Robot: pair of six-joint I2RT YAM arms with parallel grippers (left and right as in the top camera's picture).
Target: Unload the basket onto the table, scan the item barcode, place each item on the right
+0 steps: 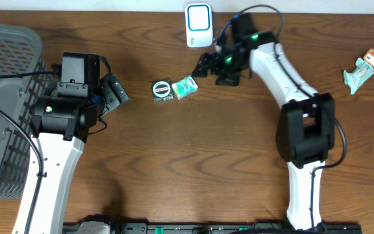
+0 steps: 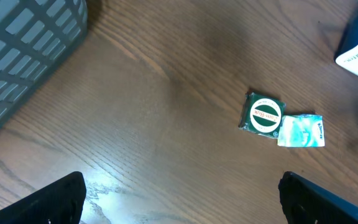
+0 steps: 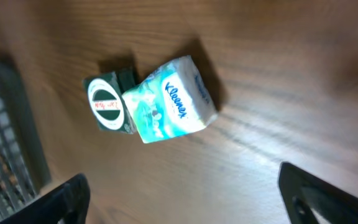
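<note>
Hovering just beside the tissue pack (image 1: 185, 86), the right pincer (image 1: 205, 65) stands apart and empty, probably poised to grab it for scanning.

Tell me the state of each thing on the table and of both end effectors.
Kleenex pack: lying flat, ungripped.
Green packet: lying flat, label up, touching the Kleenex pack.
Scanner: at the far edge, no item presented.
Basket: nothing seen inside.
Left end effector: open, empty.
Right end effector: open, empty, hovering near the Kleenex pack.
</note>
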